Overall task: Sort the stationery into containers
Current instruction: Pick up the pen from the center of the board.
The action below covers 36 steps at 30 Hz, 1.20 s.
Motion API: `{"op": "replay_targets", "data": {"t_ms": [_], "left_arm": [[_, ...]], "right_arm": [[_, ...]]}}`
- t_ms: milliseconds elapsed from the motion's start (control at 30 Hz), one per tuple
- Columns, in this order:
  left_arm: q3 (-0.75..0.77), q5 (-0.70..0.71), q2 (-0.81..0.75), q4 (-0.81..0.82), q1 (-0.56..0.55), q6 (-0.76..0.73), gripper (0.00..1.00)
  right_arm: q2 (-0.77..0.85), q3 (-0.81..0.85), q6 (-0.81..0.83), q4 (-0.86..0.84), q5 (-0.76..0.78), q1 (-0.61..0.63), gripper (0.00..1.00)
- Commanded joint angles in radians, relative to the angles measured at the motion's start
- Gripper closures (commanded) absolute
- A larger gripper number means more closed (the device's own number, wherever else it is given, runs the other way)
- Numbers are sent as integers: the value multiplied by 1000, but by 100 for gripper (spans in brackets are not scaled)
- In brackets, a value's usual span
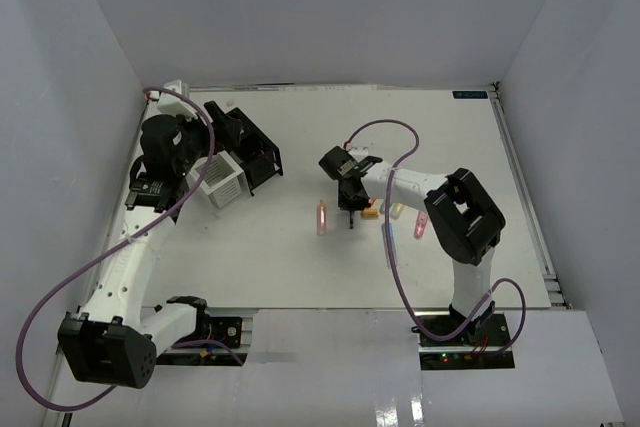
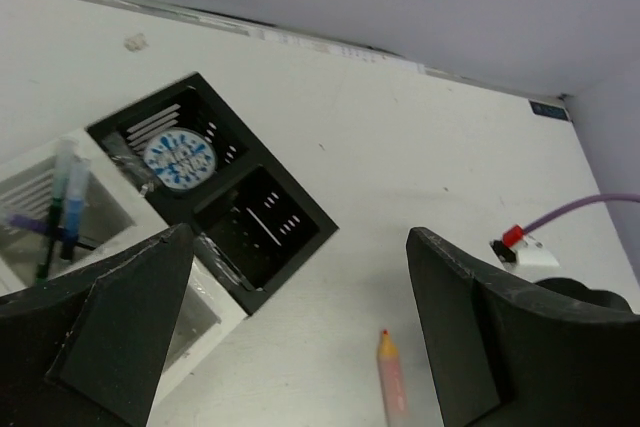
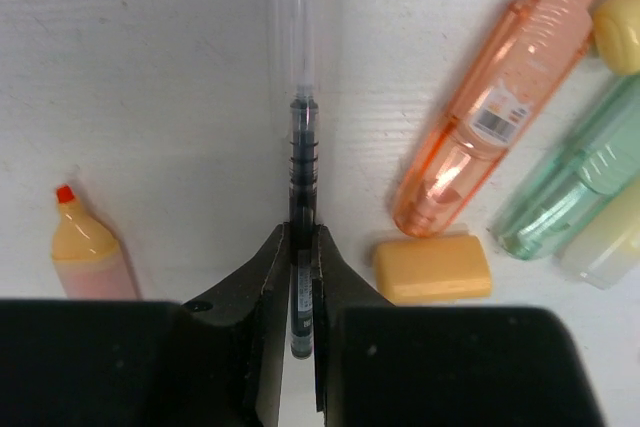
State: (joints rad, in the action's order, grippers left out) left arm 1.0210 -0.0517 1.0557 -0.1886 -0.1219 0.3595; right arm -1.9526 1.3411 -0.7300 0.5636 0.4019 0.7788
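Observation:
My right gripper (image 3: pixel 302 247) is shut on a thin dark pen (image 3: pixel 303 147) with a clear cap, low over the table; it also shows in the top view (image 1: pixel 350 202). An orange highlighter (image 3: pixel 505 97), a green one (image 3: pixel 570 187), a pale yellow one (image 3: pixel 605 247) and a loose yellow cap (image 3: pixel 432 267) lie to its right. A pink-orange highlighter (image 3: pixel 85 247) lies to its left. My left gripper (image 2: pixel 300 347) is open and empty above the organiser. One black compartment holds the blue-white tub (image 2: pixel 178 159); the other black compartment (image 2: pixel 262 219) looks empty. A white compartment (image 2: pixel 25 197) holds pens.
The organiser cluster (image 1: pixel 235 162) stands at the back left, under my left arm. A pink highlighter (image 1: pixel 420 225) lies by my right arm's elbow. The pink-orange highlighter also shows in the left wrist view (image 2: pixel 392 382). Purple cables loop over both arms.

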Motion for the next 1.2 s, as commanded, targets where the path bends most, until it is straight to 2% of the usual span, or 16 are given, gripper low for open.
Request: {"op": "replay_targets", "data": {"t_ms": [0,100,133,267,300,400,500,600,667,867,933,1067,1100,1133,1167], "left_arm": [[33,-222,21,-53,-5,59,2],[50,-377,55,-75,-5,142,2],[48,-477,62,-75,-5,166,2],[44,-560,78,-72,-51,242,2],[44,-553,75,-68,-71,245,2],[53,-473,78,-64,-197,248,2],[54,-422,101,-52,-281,260,2],[50,-358,121,-41,-346,269,3],[50,-297,144,-35,-431,279,4],[62,-145,190,-22,-559,274,7],[68,-81,204,-23,-596,275,10],[77,-24,239,-23,-631,277,25],[80,-16,242,-23,-636,276,30],[85,-5,245,-22,-643,271,42],[88,-2,248,-22,-647,271,46]], "right_arm": [[124,-57,61,-17,57,0,92],[271,-147,191,-144,57,31,92],[311,-178,217,-184,64,55,92],[519,-400,372,-454,14,111,92],[597,-436,426,-567,-32,120,92],[713,-542,487,-738,-122,140,92],[779,-598,515,-833,-179,155,92],[817,-634,518,-886,-225,160,92],[825,-634,520,-893,-245,163,92],[860,-666,515,-942,-265,165,92],[873,-674,512,-953,-278,165,92],[879,-683,506,-959,-278,165,92],[879,-685,506,-958,-275,165,92],[880,-685,508,-956,-273,165,92],[880,-686,506,-956,-272,165,92]]}}
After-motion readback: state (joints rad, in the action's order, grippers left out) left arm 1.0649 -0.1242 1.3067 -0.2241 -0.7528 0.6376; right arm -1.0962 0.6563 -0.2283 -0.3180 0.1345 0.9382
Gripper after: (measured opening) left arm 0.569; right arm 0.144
